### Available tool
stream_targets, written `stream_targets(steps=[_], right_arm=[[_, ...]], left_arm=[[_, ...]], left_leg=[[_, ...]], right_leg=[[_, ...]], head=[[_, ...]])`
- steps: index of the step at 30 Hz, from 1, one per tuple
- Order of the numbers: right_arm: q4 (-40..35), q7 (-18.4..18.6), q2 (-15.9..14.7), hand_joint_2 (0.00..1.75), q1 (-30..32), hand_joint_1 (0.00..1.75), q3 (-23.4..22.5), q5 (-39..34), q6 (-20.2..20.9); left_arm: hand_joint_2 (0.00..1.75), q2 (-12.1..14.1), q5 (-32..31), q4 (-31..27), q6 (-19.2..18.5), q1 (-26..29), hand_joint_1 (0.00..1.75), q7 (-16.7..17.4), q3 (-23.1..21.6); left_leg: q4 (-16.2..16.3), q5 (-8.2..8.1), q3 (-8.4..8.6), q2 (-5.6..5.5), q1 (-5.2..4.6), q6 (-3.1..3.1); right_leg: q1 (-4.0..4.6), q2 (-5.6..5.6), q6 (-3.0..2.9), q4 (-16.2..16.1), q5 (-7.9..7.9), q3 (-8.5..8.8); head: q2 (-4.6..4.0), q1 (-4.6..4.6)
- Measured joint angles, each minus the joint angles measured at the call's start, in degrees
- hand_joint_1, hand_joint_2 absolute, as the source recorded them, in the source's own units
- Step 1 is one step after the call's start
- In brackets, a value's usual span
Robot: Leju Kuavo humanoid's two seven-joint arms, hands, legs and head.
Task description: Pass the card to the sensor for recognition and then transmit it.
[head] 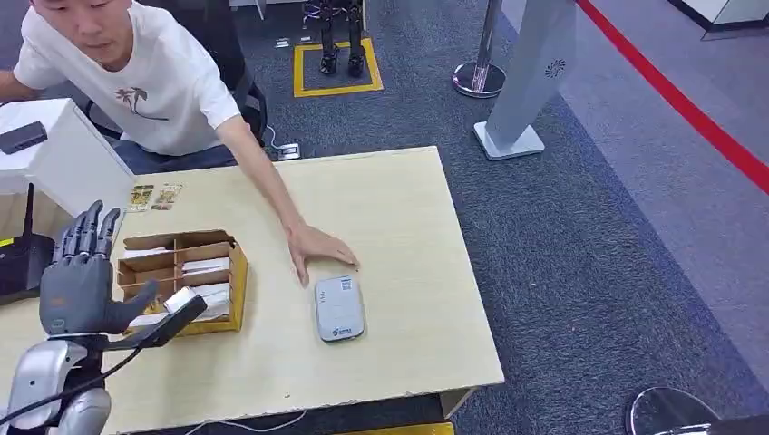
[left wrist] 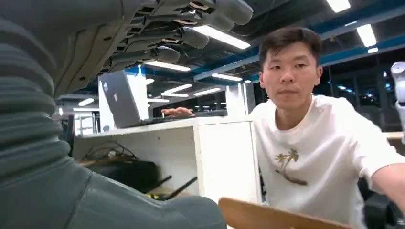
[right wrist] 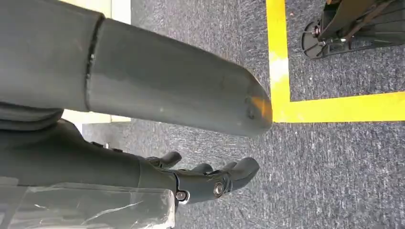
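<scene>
Left hand [head: 80,276] spread, holding nothing, apparently above card box [head: 238,272]; we still need a card, then right to sensor [head: 339,308]; right hand [right wrist: 210,179] loosely curled

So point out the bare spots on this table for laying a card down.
Bare: the table far right of the person's hand; the strip right of the card reader; the near edge below it. Crowded: the card box under the left hand.
</scene>
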Motion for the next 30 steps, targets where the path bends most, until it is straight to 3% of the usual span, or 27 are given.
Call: stream_targets(steps=[5,13,21,30], right_arm=[[0.0,-0.2,0.0,1.75,0.0,0.00,0.0,-0.5,-0.3],[0.0,-0.3,0.0,1.75,0.1,0.00,0.0,-1.0,-0.7],[0.0,-0.2,0.1,1.75,0.1,0.00,0.0,-2.0,-0.7],[0.0,0.1,0.1,1.75,0.1,0.00,0.0,-2.2,-0.7]], left_arm=[[1.75,-3.5,-2.0,-2.8,4.9,5.4,0.00,-0.2,-0.7],[1.75,-7.3,-2.4,-4.2,6.6,10.7,0.00,0.4,-0.7],[1.75,-8.5,-5.6,-4.3,3.4,14.4,0.00,5.5,-0.7],[1.75,-9.0,-6.4,-3.1,0.6,14.6,0.00,7.5,-0.7]], left_leg=[[0.0,-0.01,0.00,0.00,0.00,0.02],[0.0,-0.01,0.01,-0.03,0.01,0.02],[0.0,-0.01,0.00,-0.04,0.01,0.02],[0.0,-0.01,0.00,-0.05,0.01,0.03]], right_leg=[[0.00,-0.01,0.00,0.0,0.00,0.01],[0.00,-0.03,0.00,0.0,0.00,0.03],[0.01,-0.05,0.01,0.0,-0.01,0.03],[0.01,-0.05,0.01,0.0,0.00,0.03]], head=[[0.00,-0.02],[0.00,0.00],[0.00,0.00],[0.00,0.00]])
